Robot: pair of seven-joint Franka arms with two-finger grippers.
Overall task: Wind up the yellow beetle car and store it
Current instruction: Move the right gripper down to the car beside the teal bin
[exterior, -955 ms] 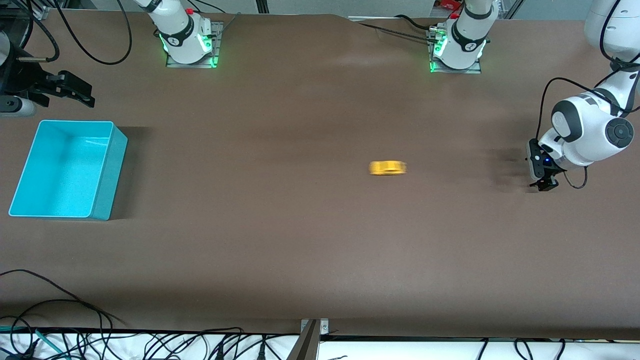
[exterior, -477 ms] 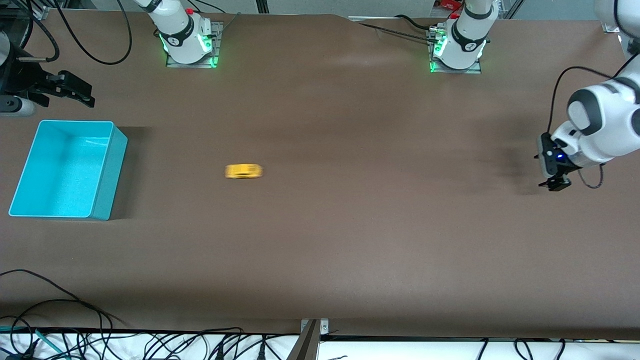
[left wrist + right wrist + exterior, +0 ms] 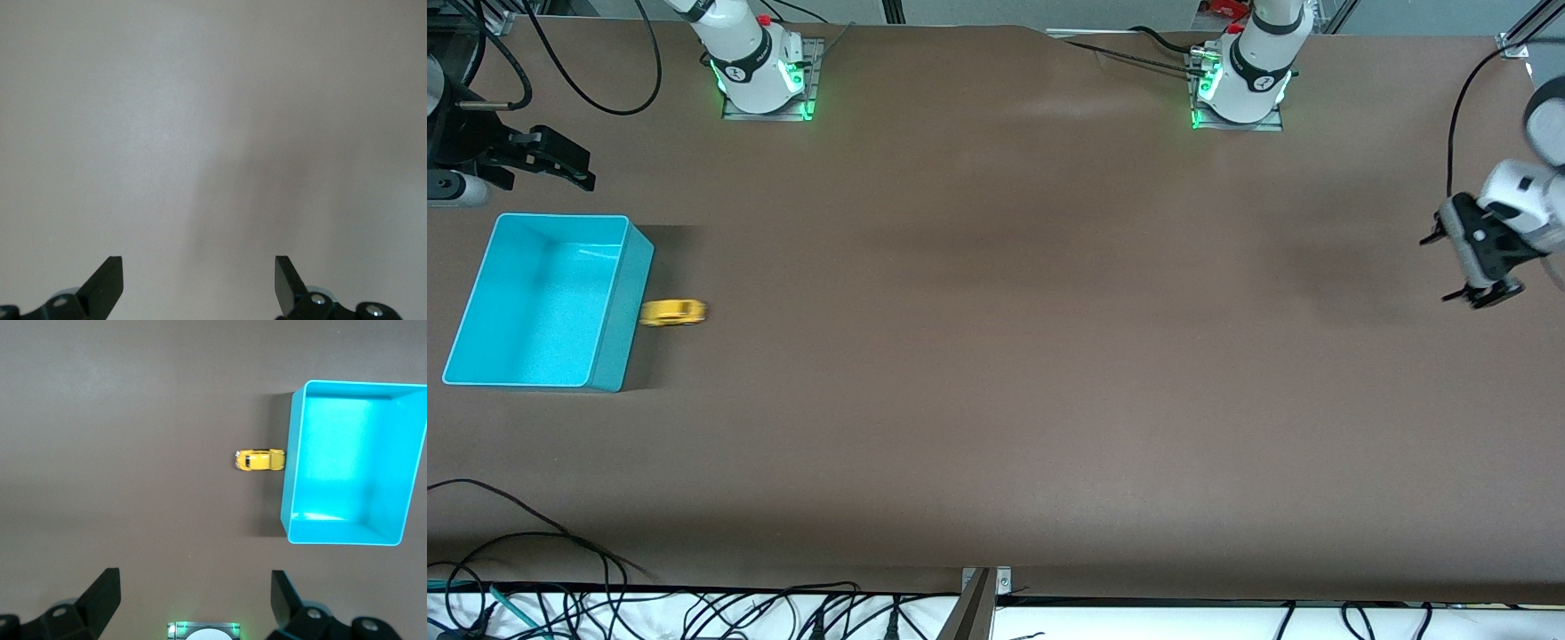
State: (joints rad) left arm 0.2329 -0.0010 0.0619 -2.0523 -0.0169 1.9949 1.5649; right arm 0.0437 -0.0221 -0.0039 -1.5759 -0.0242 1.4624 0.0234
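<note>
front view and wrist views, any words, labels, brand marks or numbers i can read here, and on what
No text can be read in any view.
Right arm base: a small dark round mark, too small to read.
Left arm base: the same kind of mark, too small to read.
Yellow beetle car and turquoise bin: no lettering visible.

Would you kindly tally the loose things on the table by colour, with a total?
Yellow: 1, the yellow beetle car, on the table against the bin's outer wall.
Turquoise: 1, the turquoise bin, at the right arm's end of the table.
Total: 2
</note>
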